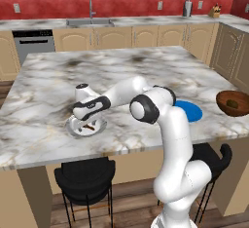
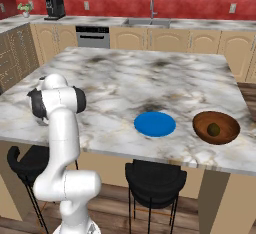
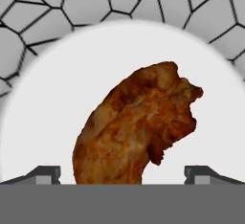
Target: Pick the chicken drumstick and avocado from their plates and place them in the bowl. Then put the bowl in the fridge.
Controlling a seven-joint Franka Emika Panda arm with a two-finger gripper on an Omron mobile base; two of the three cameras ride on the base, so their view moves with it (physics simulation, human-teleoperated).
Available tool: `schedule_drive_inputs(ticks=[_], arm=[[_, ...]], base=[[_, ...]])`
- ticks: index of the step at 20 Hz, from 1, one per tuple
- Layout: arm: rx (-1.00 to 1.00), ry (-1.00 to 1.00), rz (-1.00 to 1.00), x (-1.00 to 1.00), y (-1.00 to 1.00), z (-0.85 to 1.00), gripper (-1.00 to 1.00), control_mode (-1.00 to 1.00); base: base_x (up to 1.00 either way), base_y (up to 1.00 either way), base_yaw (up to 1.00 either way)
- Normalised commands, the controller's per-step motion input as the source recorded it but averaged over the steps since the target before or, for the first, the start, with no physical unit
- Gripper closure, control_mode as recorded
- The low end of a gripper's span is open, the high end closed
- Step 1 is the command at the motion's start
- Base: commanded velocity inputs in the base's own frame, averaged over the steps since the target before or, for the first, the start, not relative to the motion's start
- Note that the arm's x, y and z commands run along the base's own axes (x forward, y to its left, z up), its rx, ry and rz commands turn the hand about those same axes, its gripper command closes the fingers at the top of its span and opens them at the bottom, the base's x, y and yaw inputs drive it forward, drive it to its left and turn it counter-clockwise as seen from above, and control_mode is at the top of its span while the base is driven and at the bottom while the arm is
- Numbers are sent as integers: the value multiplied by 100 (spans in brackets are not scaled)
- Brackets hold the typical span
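Fingers (image 3: pixel 48 174) stand wide apart, one tip on each side of the chicken drumstick (image 3: pixel 139 132), and my gripper (image 3: pixel 122 175) hangs just over it without closing on it. The drumstick lies on the white plate (image 1: pixel 86 127) near the front edge of the marble island (image 1: pixel 121 71), under my hand. The avocado (image 2: pixel 214 129) sits in the brown bowl (image 2: pixel 216 127) toward the island's right end, with the blue plate (image 2: pixel 155 124) between the bowl and me.
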Motion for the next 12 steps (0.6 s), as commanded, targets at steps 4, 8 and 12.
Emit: schedule_drive_inputs(ticks=[4,8,12], arm=[[0,1,0,-7,0,-25,100,-100],[0,1,4,-9,-6,-17,100,-100],[0,6,12,-13,-13,-15,100,-100]], base=[[0,0,0],[0,0,0],[0,0,0]])
